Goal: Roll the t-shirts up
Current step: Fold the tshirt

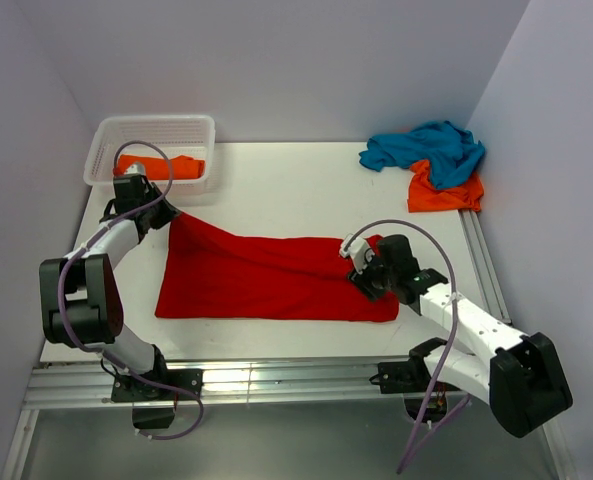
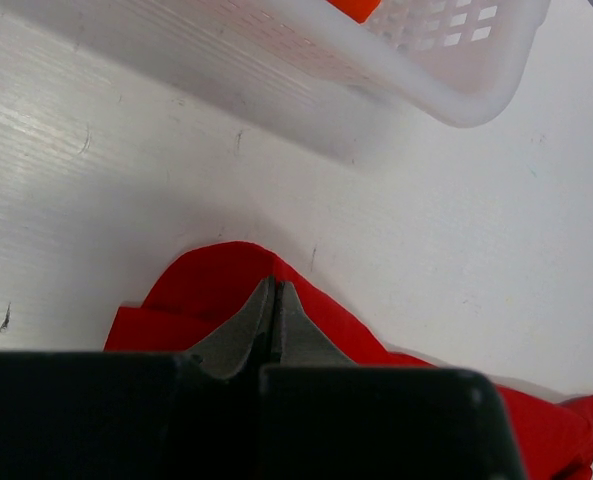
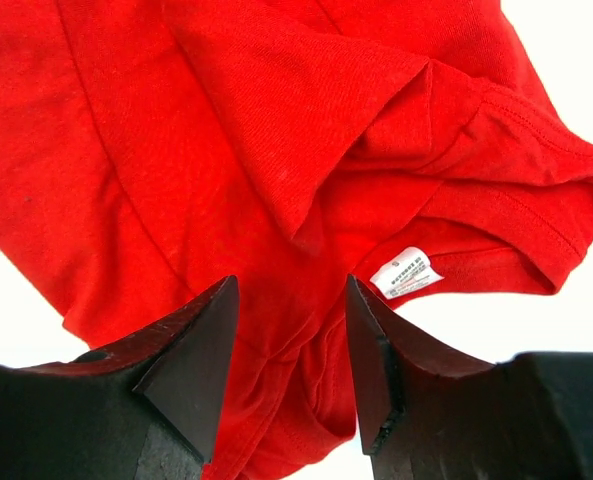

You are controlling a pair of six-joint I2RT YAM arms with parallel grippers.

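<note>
Red t-shirt spread lengthwise on the tabletop, far-left corner clamped in the fully closed left pincer, probably to keep the cloth taut, right pincer half-parted and empty over the collar end, seemingly to start rolling.

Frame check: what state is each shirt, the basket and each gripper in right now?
red t-shirt: spread flat, unrolled, far-left corner lifted
left gripper: shut on that corner
right gripper: open, over the collar end
white basket: upright, holding one orange t-shirt
teal t-shirt: crumpled, unrolled
second orange t-shirt: crumpled, partly under the teal one
</note>
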